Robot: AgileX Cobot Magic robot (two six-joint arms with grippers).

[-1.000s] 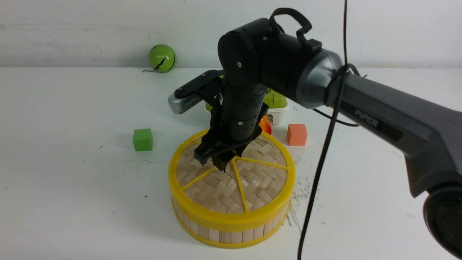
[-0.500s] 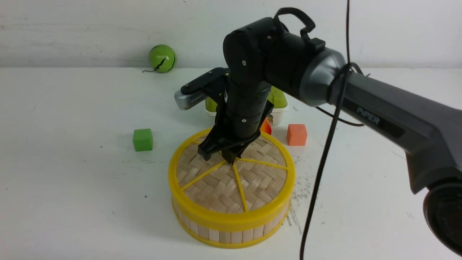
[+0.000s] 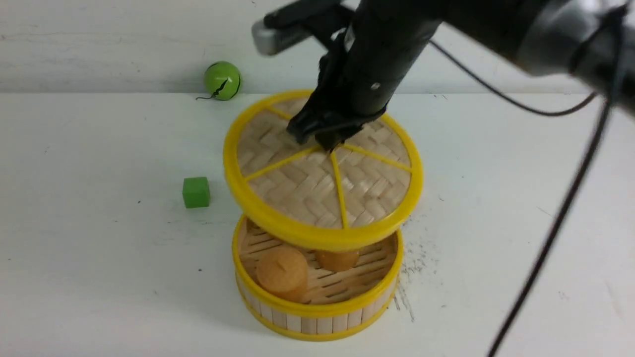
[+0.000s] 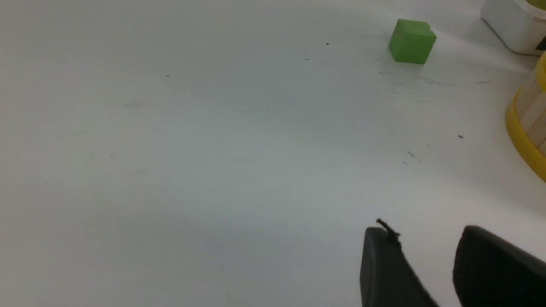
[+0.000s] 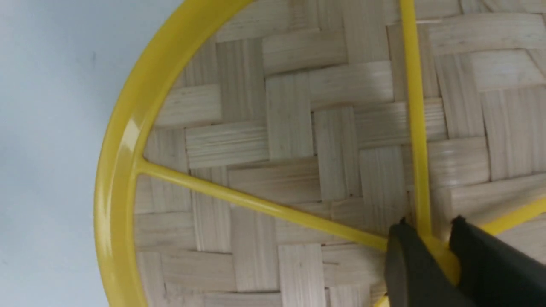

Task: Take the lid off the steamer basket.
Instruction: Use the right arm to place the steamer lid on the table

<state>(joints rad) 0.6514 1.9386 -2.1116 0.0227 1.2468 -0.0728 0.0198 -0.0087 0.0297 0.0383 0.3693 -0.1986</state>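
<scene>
My right gripper [image 3: 325,141] is shut on the central hub of the lid [image 3: 302,183], a woven tan disc with a yellow rim and spokes. The lid hangs tilted in the air above the steamer basket [image 3: 317,312]. The right wrist view shows the black fingers [image 5: 409,264] clamped on the yellow hub of the lid [image 5: 290,140]. The basket stands open on the table, with two round tan buns [image 3: 282,270] on its slatted floor. My left gripper [image 4: 424,238] is open and empty, low over bare table, with the basket's wall [image 4: 529,128] off to one side.
A green cube [image 3: 196,192] lies left of the basket; it also shows in the left wrist view [image 4: 411,41]. A green ball [image 3: 222,80] sits by the back wall. A white box corner [image 4: 514,21] shows in the left wrist view. A black cable [image 3: 550,233] hangs at right.
My right gripper has risen with the lid in it, lifting it off the basket and tilting it. The buns inside now show. The lifted lid hides the white box and orange cube.
</scene>
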